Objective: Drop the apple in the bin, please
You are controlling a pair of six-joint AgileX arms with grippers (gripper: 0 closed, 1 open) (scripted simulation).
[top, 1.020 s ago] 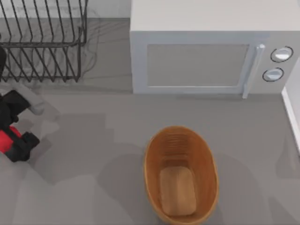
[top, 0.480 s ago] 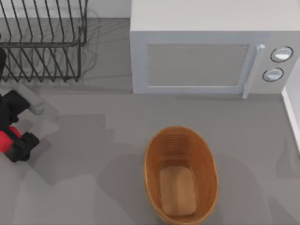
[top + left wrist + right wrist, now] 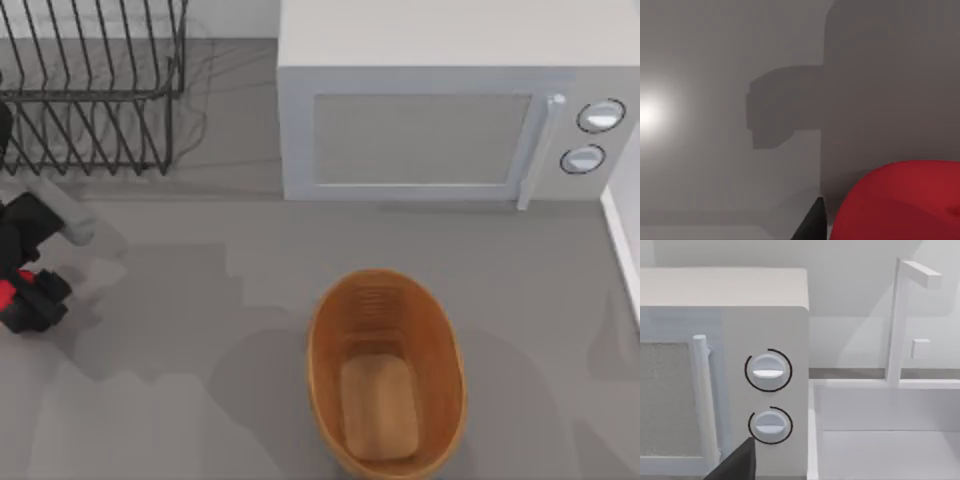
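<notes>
The bin sits on the desk in front of the microwave with nothing in it, just its lighter floor showing. Well off to the bin's left, at the desk's edge below the dish rack, the left hand is clamped around the apple. Plenty of bare desk between them. Can't tell what the right hand is doing, it's out of the top view, facing the microwave knobs.

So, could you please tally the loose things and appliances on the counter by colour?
Red: 1, the apple in the left gripper
Brown: 1, the bin
Black: 1, the dish rack
White: 1, the microwave
Total: 4
</notes>
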